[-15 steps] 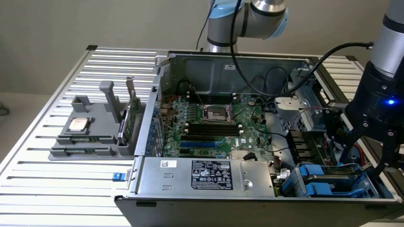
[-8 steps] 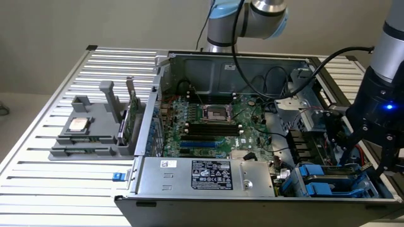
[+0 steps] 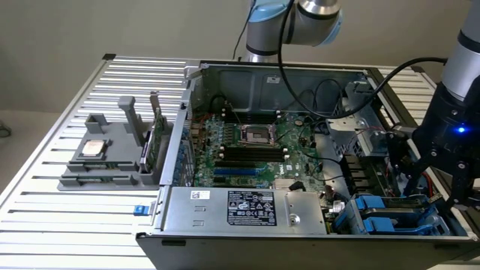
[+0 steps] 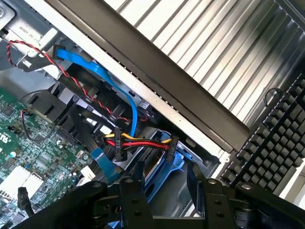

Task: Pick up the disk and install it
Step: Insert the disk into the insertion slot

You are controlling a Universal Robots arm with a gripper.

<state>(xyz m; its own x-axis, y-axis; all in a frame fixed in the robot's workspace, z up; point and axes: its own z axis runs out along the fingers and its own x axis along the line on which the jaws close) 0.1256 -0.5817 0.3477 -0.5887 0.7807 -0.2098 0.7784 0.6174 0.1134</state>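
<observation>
Plain beige wall (image 3: pixel 112 25) standing behind, slatted silver metal table (image 3: pixel 67 219) filling the foreground and catching bright even light, pale floor (image 3: pixel 19 132) showing past its edge at the exterior view's left, black keyboard (image 4: pixel 274 138) lying alongside

the arm reaches steeply down, its gripper (image 3: pixel 411 169) jaws spread apart.

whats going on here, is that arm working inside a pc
Yes. A robot arm has its gripper lowered into the drive-bay corner of an open computer case, at the exterior view's right. Its jaws stand apart around the blue carrier of the disk, which sits in the bay beside red, yellow and blue cables. A grey stand on the table holds a CPU chip.
</observation>
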